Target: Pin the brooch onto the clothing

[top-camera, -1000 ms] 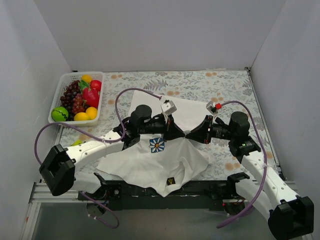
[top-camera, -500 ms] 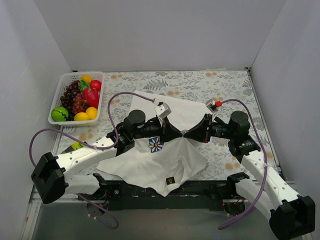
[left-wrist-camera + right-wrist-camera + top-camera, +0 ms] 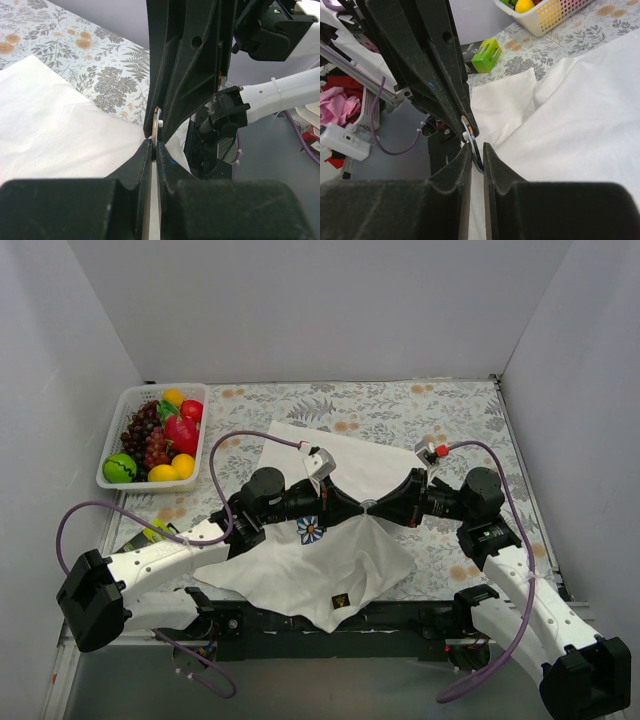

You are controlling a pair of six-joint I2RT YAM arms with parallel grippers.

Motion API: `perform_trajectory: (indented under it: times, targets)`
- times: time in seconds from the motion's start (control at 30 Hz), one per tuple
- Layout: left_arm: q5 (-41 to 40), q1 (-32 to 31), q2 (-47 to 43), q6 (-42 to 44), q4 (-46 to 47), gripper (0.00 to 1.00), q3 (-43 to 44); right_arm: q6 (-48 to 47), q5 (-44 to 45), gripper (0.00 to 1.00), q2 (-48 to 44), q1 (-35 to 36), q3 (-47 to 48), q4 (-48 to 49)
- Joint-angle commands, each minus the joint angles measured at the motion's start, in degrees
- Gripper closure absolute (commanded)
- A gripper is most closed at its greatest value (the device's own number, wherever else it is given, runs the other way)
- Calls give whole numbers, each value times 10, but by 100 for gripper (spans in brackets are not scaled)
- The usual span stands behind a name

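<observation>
The white T-shirt [image 3: 330, 565] lies on the table with its flower print [image 3: 311, 530] and collar label [image 3: 342, 602] showing, and its cloth is pulled up into a peak between my two grippers. My left gripper [image 3: 356, 505] and right gripper [image 3: 378, 506] meet tip to tip over that peak. The brooch [image 3: 476, 147] stands edge-on, a thin disc with a small white knob. The right gripper [image 3: 477, 150] is shut on its lower edge, and the left gripper's fingers [image 3: 455, 100] pinch its upper edge. In the left wrist view the brooch [image 3: 159, 122] sits just beyond my left gripper [image 3: 154, 148], which is shut, with white cloth [image 3: 60, 125] beside it.
A white basket [image 3: 127, 403] of toy fruit stands at the back left and shows in the right wrist view [image 3: 555, 15]. A small green block [image 3: 486, 52] lies near the left arm. The floral tablecloth [image 3: 400, 410] covers the table. White walls close in on three sides.
My left arm has swung its elbow down and left and kept its gripper's tips against the right gripper. The shirt's peak has barely moved. The right arm has barely moved.
</observation>
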Motion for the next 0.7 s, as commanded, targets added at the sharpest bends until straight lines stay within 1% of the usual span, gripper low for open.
perform_trajectory:
  times: [0.0, 0.13, 0.2, 0.23, 0.27, 0.3, 0.33, 0.37, 0.4, 0.47, 0.67]
  targets:
    - [16, 1, -50, -7, 10, 100, -5, -13, 51, 99, -19, -25, -16, 45]
    - [9, 0, -48, -7, 6, 100, -4, -22, 40, 99, -39, -25, -18, 51]
    - [9, 0, -46, -7, 3, 100, -3, -26, 36, 81, -45, -25, -18, 51]
    - [10, 0, -45, -6, 0, 100, -2, -25, 35, 74, -52, -25, -19, 54]
    - [11, 1, -45, -6, -3, 100, -1, -24, 34, 55, -55, -25, -19, 57]
    - [8, 0, -44, -6, -5, 100, 0, -22, 39, 44, -60, -25, -19, 59]
    - [10, 0, -43, -3, -8, 100, 0, -21, 43, 36, -69, -25, -19, 60]
    - [9, 0, -44, -3, -8, 100, 1, -20, 48, 21, -72, -25, -19, 60]
    - [10, 0, -43, -3, -9, 100, 0, -20, 55, 16, -75, -25, -18, 60]
    - [10, 1, -44, -1, -10, 100, 2, -20, 58, 9, -80, -25, -17, 60]
    - [28, 0, -22, 6, -28, 100, 14, -19, 82, 8, -83, -25, -15, 52]
